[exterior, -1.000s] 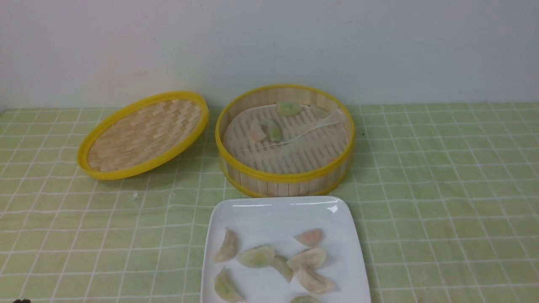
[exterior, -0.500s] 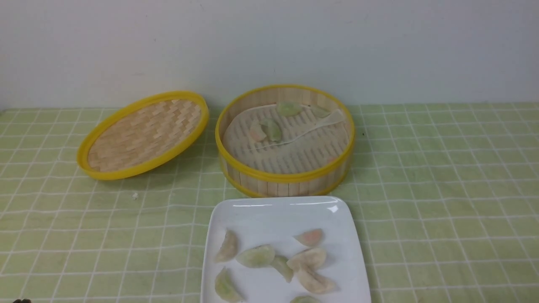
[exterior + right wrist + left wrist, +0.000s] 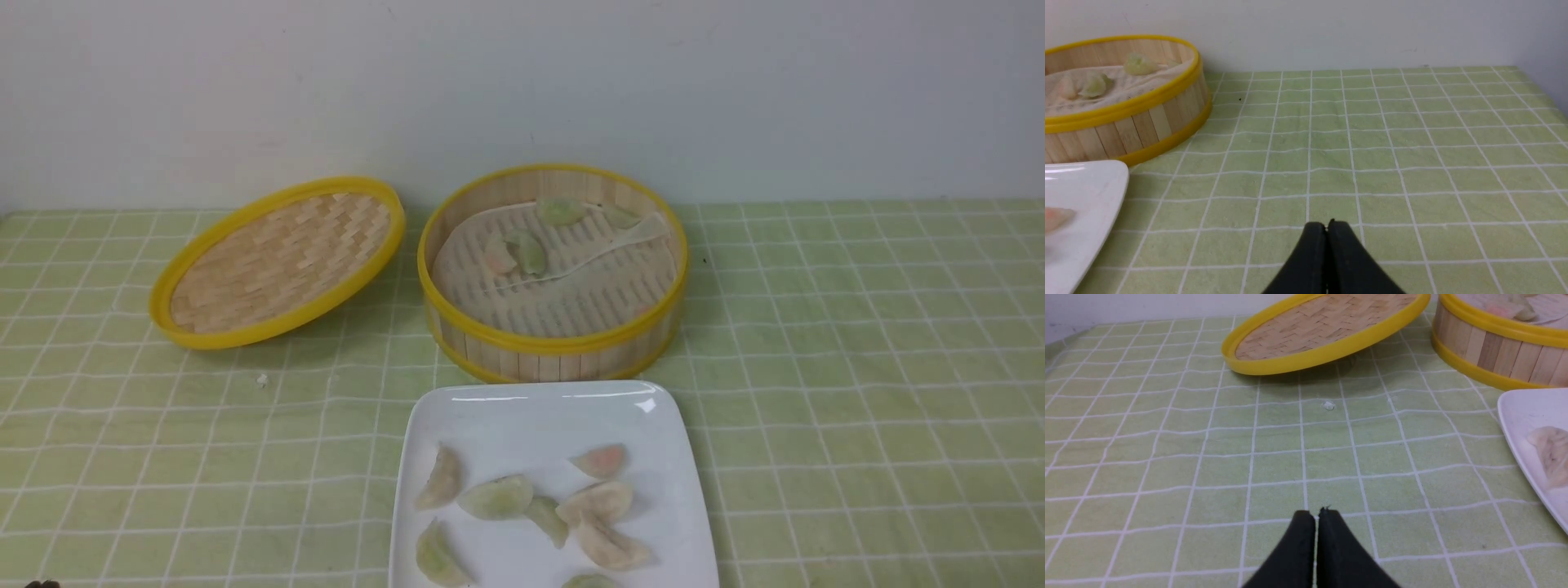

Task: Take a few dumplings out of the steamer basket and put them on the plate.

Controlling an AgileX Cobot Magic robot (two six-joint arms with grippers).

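Observation:
The steamer basket (image 3: 552, 341) stands at the table's middle back, with several dumplings (image 3: 526, 251) on its whitish liner. In front of it the white square plate (image 3: 531, 412) carries several more dumplings (image 3: 496, 496). My left gripper (image 3: 1315, 514) is shut and empty, low over the cloth to the left of the plate (image 3: 1519, 416). Right of the plate (image 3: 1086, 179), my right gripper (image 3: 1327, 225) hangs shut and empty above the cloth. From there the basket (image 3: 1126, 118) lies ahead to the left. Neither gripper shows clearly in the front view.
The woven basket lid (image 3: 277, 260) leans tilted to the left of the basket, also in the left wrist view as the lid (image 3: 1323, 330). A small white crumb (image 3: 262, 379) lies on the green checked tablecloth (image 3: 857, 367). A pale wall runs behind the table.

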